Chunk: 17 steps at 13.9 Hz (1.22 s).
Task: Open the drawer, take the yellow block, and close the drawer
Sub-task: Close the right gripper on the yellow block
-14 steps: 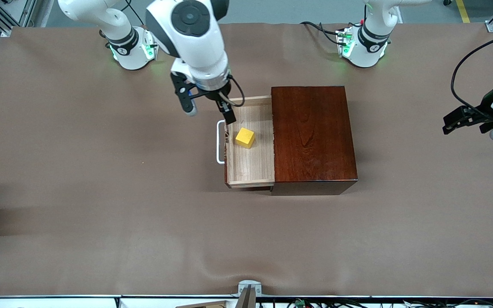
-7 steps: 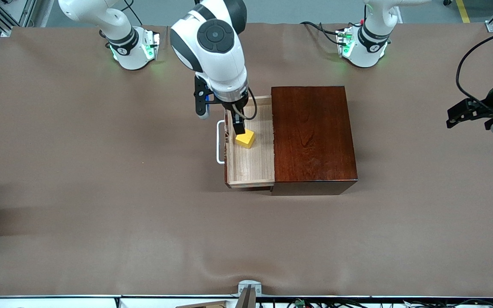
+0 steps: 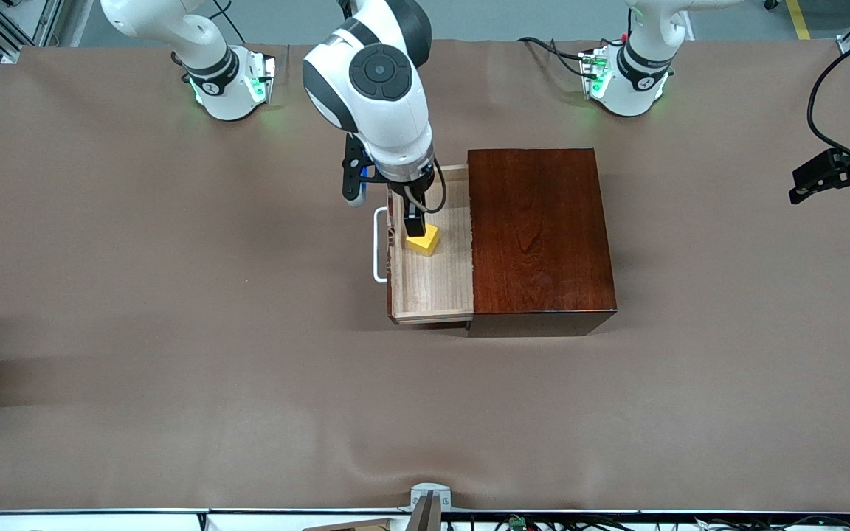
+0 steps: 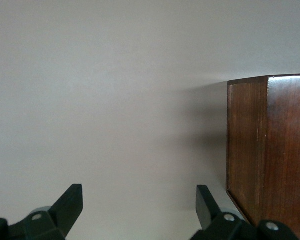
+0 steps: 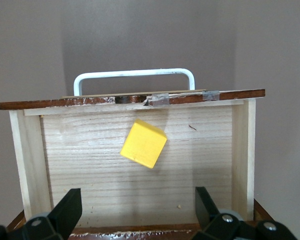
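Front view: right end effector [image 3: 394, 214], fingers spread, has moved slightly down and across to above the yellow block [image 3: 423, 241] inside the pulled-out drawer; grasp looks imminent. Left end effector [image 3: 831, 177], released, waits over the bench [image 3: 174, 295].

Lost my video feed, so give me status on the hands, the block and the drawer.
Right hand open, over the yellow block in the open drawer. Left hand open, waiting at the left arm's end of the table. Nothing blocking the block.
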### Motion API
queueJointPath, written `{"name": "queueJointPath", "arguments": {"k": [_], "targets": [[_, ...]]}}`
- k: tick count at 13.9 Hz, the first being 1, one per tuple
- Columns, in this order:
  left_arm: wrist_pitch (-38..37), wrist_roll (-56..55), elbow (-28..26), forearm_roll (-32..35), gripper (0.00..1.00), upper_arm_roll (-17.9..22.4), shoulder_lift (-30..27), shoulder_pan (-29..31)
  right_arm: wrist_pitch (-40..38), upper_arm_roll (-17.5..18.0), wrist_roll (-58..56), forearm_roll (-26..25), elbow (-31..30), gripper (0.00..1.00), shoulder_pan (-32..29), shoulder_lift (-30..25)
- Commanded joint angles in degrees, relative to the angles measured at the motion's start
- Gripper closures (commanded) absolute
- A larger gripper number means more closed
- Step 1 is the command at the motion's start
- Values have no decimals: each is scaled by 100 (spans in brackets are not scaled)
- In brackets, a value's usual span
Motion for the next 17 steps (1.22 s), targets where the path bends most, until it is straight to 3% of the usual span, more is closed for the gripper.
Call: {"name": "queueJointPath", "arguments": {"k": [1,17], "targets": [[-259,-35,47,-140,0,-60,-89,70,-21,-77,137,65,164,0,77,102],[-409,176,47,-237,0,-86,-71,26,347,-77,1761,100,-81,0,209,357]]}}
